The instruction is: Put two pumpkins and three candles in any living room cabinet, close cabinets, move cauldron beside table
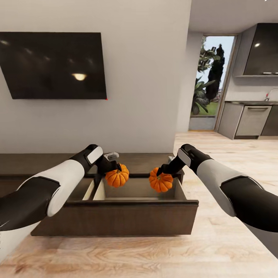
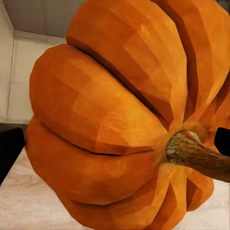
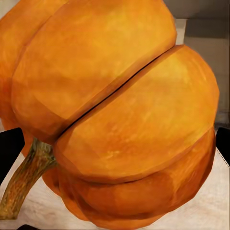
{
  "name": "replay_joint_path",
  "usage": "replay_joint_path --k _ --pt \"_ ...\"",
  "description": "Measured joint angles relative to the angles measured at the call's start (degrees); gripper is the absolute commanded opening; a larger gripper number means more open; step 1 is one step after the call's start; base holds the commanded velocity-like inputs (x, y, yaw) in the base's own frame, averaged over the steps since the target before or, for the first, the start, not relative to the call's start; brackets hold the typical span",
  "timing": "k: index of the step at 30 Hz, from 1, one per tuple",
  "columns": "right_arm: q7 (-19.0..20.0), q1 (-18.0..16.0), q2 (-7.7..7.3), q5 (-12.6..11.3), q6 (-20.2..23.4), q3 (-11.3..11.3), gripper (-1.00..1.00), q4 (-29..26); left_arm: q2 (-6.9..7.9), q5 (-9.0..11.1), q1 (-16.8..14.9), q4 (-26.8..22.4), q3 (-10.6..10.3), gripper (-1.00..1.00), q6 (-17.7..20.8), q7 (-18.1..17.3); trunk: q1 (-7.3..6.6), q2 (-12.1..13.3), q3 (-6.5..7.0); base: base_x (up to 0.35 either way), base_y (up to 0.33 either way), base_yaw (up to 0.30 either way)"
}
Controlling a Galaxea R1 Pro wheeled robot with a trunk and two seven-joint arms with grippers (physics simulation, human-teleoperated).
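1. Hiding most of each wrist view, a pumpkin sits so close to the lens that only slivers of pale drawer lining and wood show past its edges; the claw fingers themselves appear only as small dark patches at the frame borders.
2. Head view, lower middle: the left claw (image 1: 112, 166) grips the left pumpkin (image 1: 117, 176), and the right claw (image 1: 161, 172) grips the right pumpkin (image 1: 161, 182). Both claws are closed around their pumpkins, though the fingertips are largely masked by the fruit.
3. Both pumpkins hang over the open drawer (image 1: 116, 216) of the cabinet (image 1: 23, 164), a long, low, dark-brown unit running across the lower half of the frame; whether either one touches the drawer floor cannot be told.
4. The left pumpkin (image 2: 110, 120) is deep orange, squat and ribbed, with a brown woody stem (image 2: 199, 155) pointing sideways. The right pumpkin (image 3: 115, 115) has broad, smoother ribs and a mottled brown stem (image 3: 24, 179).
5. The drawer interior is pale beige with a divider near its left side.
6. A dark television (image 1: 54, 65) hangs in the upper left on the white wall; light wood floor (image 1: 154, 255) fills the bottom.
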Motion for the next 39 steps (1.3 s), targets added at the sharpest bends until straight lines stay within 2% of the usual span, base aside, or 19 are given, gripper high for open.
replay_joint_path --k 4,6,10,13,16,20,27,36,39 --pt "-0.02 0.07 0.00 -0.01 0.00 0.03 -1.00 0.71 -1.60 0.61 0.00 -0.11 0.35 -1.00 -0.05 -0.02 0.00 0.00 0.00 0.335 0.000 0.000" --pt "0.03 0.09 0.00 0.08 -0.01 0.10 -1.00 1.01 -2.47 -0.02 0.01 -0.10 -0.09 -1.00 0.04 -0.07 0.00 0.00 0.00 0.309 0.000 0.000" --pt "0.18 0.14 0.04 -0.31 0.02 -0.18 -1.00 1.79 -3.13 0.39 -0.01 -0.14 0.27 -1.00 0.08 -0.14 0.02 0.00 0.00 0.087 0.000 0.000" --pt "0.05 0.36 0.58 -0.20 0.01 -0.02 -1.00 2.42 -3.14 0.18 0.04 -0.12 0.24 -1.00 0.07 -0.07 0.03 0.00 0.00 0.015 0.000 0.000" --pt "0.00 0.50 1.90 -0.89 0.02 -0.54 -1.00 2.84 -3.11 0.22 0.06 -0.03 0.24 -1.00 -0.06 0.03 0.03 0.00 0.00 0.004 0.000 0.000" --pt "-0.26 0.95 3.58 -0.61 0.02 -0.45 -1.00 3.19 -2.87 -0.01 0.07 0.21 0.13 -1.00 -0.23 0.11 0.03 0.00 0.00 0.000 0.000 0.000" --pt "-0.33 2.32 3.81 -0.45 0.02 -0.26 -1.00 3.89 -3.03 0.31 0.16 0.77 0.26 -1.00 -3.01 0.02 0.03 0.00 0.00 0.036 0.001 0.000" --pt "-0.42 3.51 3.82 -0.12 -1.34 -0.09 -1.00 3.95 -3.09 0.06 0.22 2.57 0.00 -1.00 -3.65 -0.06 0.01 0.00 0.00 0.263 0.068 0.000" --pt "-0.42 4.17 3.82 -0.16 -1.43 -0.09 -1.00 3.94 -3.11 0.53 2.17 2.59 0.32 -1.00 -4.78 -0.20 0.03 0.00 -0.01 0.048 0.007 0.000"
